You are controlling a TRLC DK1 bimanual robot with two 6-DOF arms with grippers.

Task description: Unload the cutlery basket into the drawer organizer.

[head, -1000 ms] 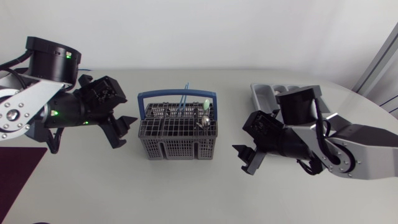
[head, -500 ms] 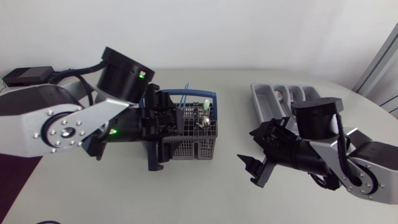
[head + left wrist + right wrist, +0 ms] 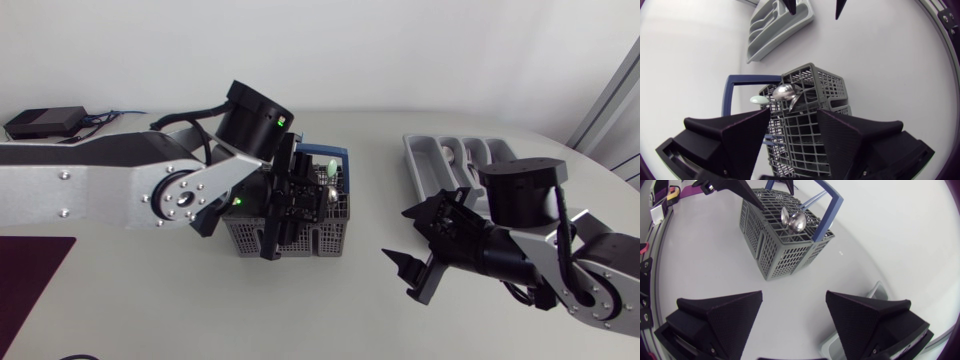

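We are looking down on a pale table (image 3: 200, 310). A grey basket (image 3: 300, 240) with a blue handle (image 3: 335, 150) is standing near the middle. Our left arm (image 3: 100, 190) is spanning the table from the left edge, and our left gripper (image 3: 288, 205) is hanging right over the basket, hiding much of its top from above. Its jaws are standing wide apart, gripping nothing. From the left wrist the basket is showing ahead of the gap between the two fingers, and we cannot tell whether either finger is touching it. A metal spoon (image 3: 785, 92) is sticking up, bowl uppermost, at the basket's end nearer the organizer (image 3: 425, 158). A pale green piece (image 3: 759, 100) is sitting just beside it, by the handle.

The grey organizer is lying well to the right of the basket, toward the far edge, and our right arm (image 3: 560, 250) is covering part of it. Our right gripper (image 3: 400, 238) is hovering between basket and organizer, apart from the basket and pointing toward it. Its jaws are also spread wide and holding nothing, with only table showing between them from the right wrist.

A small black box (image 3: 40, 122) is sitting at the far left corner. A dark purple mat (image 3: 30, 270) is lying at the near left edge.
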